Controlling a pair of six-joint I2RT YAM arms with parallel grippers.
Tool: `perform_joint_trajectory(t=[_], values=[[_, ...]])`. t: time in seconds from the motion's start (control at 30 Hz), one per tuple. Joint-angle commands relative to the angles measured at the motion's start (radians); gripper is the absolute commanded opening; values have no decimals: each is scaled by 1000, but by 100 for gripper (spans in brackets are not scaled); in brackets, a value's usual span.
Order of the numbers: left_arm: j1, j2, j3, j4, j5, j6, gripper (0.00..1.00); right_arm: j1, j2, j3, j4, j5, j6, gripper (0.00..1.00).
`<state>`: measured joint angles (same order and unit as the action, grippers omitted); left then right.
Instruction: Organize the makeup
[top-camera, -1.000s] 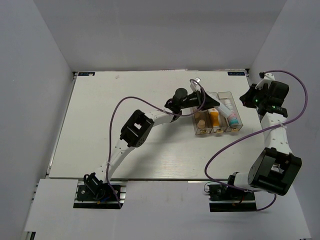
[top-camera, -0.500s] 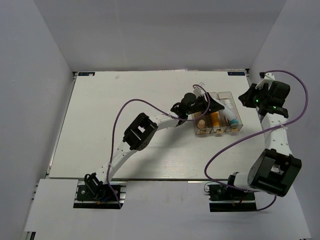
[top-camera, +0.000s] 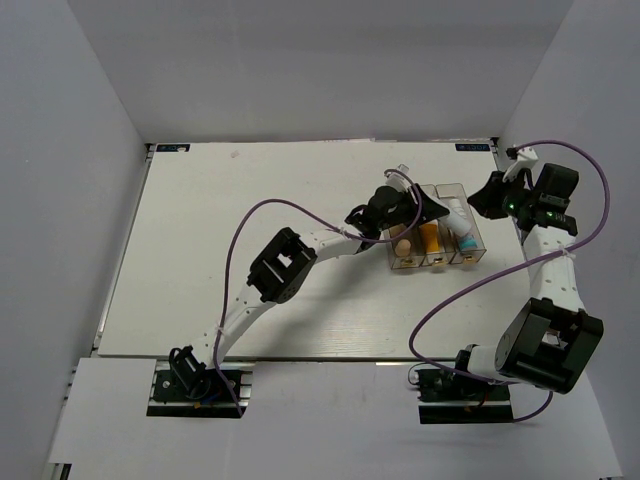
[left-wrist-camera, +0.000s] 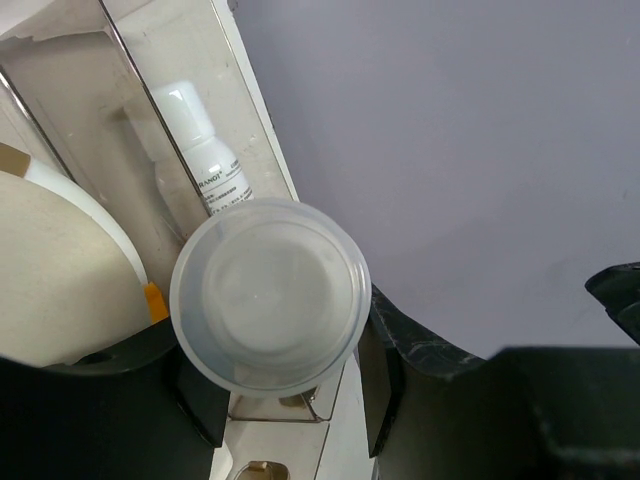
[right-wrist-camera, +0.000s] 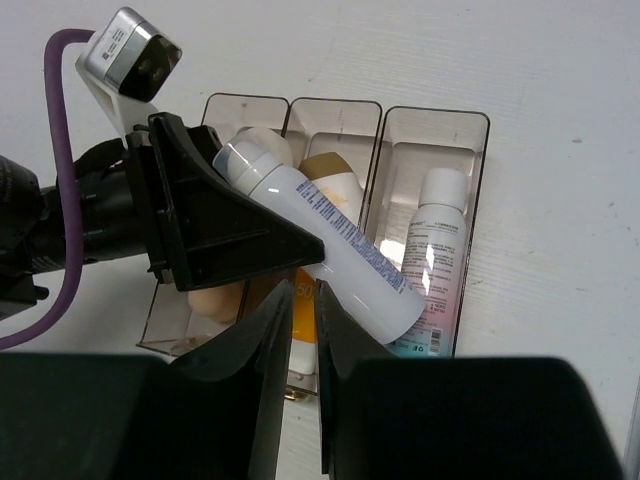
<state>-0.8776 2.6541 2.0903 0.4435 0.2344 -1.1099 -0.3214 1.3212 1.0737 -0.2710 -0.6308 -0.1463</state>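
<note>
My left gripper (top-camera: 427, 207) is shut on a white bottle with blue print (right-wrist-camera: 330, 235), held slanted over the clear three-compartment box (top-camera: 470, 258). Its round end (left-wrist-camera: 268, 295) fills the space between the left gripper (left-wrist-camera: 288, 385) fingers. In the box, a beige sponge (right-wrist-camera: 215, 300) lies in the left compartment. An orange tube (right-wrist-camera: 303, 306) is in the middle one and a white-pink-blue tube (right-wrist-camera: 435, 250) in the right one. My right gripper (right-wrist-camera: 304, 285) hovers beside the box's right side (top-camera: 487, 195), its jaws a narrow slit apart with nothing between them.
The box stands at the back right of the white table (top-camera: 250, 250). The left arm's purple cable (top-camera: 255, 215) loops over the table's middle. Grey walls close in the table on three sides.
The left gripper has lowered the white bottle over the box. The right gripper has shifted slightly left toward the box and its jaws have parted a little.
</note>
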Motion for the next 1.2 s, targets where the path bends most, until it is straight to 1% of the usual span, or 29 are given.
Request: perform_joint_trajectory(t=[0.0,0.07,0.17,0.2,0.27,0.3,0.37,0.4,0.43,0.47,0.5,0.53,0.57,0.63,0.73,0.77,0.8,0.87,0.9,1.03,1.17], values=[[-17,-79,48,11,-32,9,12,-7,0,42,-16,-41,-50,21],[-17,-77,50,15,-30,9,12,-4,9,46,-30,-61,-97,23],[-17,-80,51,15,-26,10,9,-5,41,75,-75,-112,-209,24],[-17,-82,51,17,-23,10,9,-5,53,104,-127,-127,-307,24],[-17,-85,51,20,-23,13,7,-2,99,146,-207,-184,-430,25],[-17,-85,51,20,-21,13,7,-5,116,193,-296,-199,-564,25],[-17,-97,51,20,-20,24,7,-7,163,235,-362,-205,-671,26],[-17,-103,51,18,-21,28,7,-7,176,253,-394,-207,-720,29],[-17,-117,48,9,-23,33,6,-8,199,291,-469,-210,-830,31],[-17,-126,48,5,-24,50,6,-10,210,310,-505,-211,-879,33],[-17,-135,48,1,-27,56,6,-10,216,322,-540,-217,-932,38],[-17,-143,47,1,-27,64,6,-11,228,336,-598,-219,-1034,41],[-17,-155,47,3,-29,73,6,-11,231,335,-612,-221,-1074,45],[-17,-167,47,1,-23,81,6,-8,231,321,-619,-213,-1143,50],[-17,-197,42,-12,-14,107,5,-4,240,301,-622,-211,-1197,55],[-17,-203,40,-15,-14,110,5,-5,245,299,-637,-214,-1214,63],[-17,-213,37,-17,-10,113,5,-1,254,299,-648,-216,-1233,73],[-17,-220,37,-15,-6,117,5,2,265,295,-662,-213,-1266,76],[-17,-224,37,-14,-1,116,5,7,268,293,-662,-211,-1273,82],[-17,-232,36,-6,11,110,5,25,276,282,-620,-185,-1259,85],[-17,-238,34,-8,23,108,5,42,248,232,-485,-168,-1172,84]])
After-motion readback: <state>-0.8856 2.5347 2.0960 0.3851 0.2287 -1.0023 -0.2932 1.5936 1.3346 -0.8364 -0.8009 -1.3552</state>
